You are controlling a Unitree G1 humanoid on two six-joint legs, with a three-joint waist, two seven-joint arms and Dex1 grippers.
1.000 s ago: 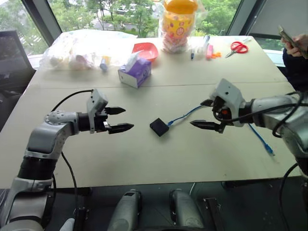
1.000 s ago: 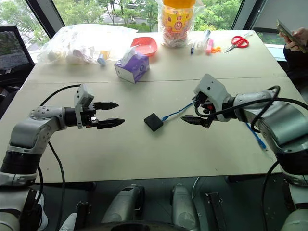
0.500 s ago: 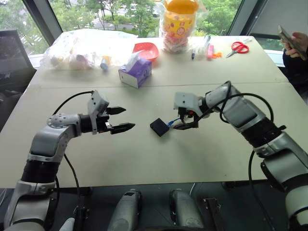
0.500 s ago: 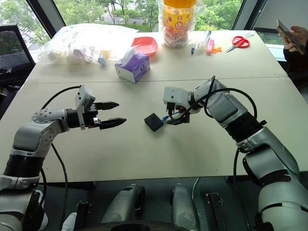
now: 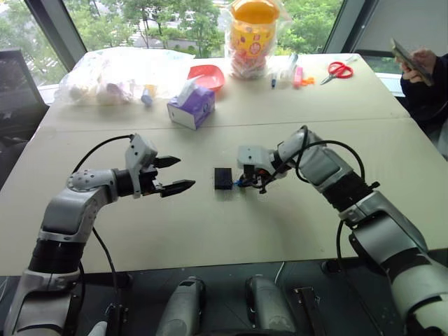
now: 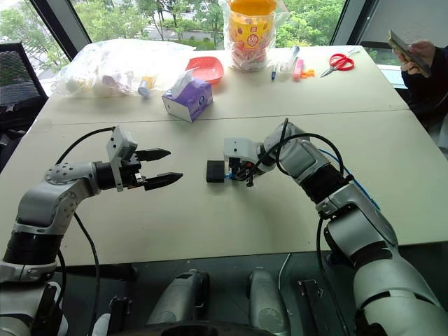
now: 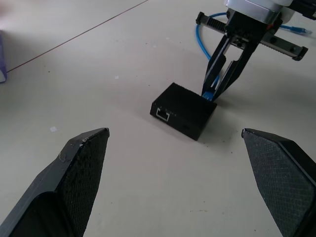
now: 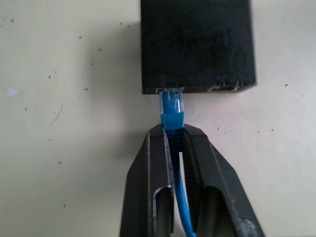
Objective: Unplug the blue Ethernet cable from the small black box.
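Silver-grey jointed arms with looping black cables end in white-housed hands with black, seemingly textured fingers (image 7: 81, 173).

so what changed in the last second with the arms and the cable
The right gripper swung in from the right side of the table toward the small black box and shut on the blue Ethernet cable just behind its plug, which is still seated in the box. The box has turned on the table. The left gripper stayed open, hovering left of the box.
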